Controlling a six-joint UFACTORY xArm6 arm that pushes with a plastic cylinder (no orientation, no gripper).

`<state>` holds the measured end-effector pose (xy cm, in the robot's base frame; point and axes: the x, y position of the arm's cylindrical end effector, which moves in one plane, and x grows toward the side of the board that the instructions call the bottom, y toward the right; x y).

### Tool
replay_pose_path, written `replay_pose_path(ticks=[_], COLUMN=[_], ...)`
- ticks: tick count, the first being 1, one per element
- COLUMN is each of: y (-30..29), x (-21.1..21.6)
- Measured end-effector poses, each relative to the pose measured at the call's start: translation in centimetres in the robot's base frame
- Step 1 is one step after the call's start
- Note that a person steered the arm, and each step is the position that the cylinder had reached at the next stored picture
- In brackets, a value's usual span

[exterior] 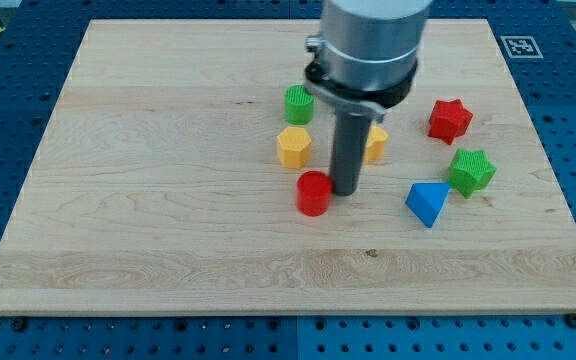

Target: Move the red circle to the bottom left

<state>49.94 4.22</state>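
Observation:
The red circle (314, 193) is a short red cylinder a little right of the board's middle. My tip (346, 191) is at the end of the dark rod, right beside the red circle on its right, touching or nearly touching it. A yellow hexagon block (294, 146) lies just above the red circle, and a green cylinder (299, 104) lies above that. Another yellow block (375, 143) is partly hidden behind the rod.
A red star block (450, 120) lies at the upper right, a green star block (471, 171) below it, and a blue triangular block (428, 203) to the right of my tip. The wooden board (148, 200) sits on a blue perforated table.

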Motion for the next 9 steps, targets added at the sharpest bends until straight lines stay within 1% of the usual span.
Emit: replay_pose_path(ticks=[2, 3, 4, 6, 8, 9], y=[-6.1, -9.7, -13.9, -19.3, -20.6, -22.1], x=[3.9, 4.4, 3.8, 2.8, -0.1, 0.2])
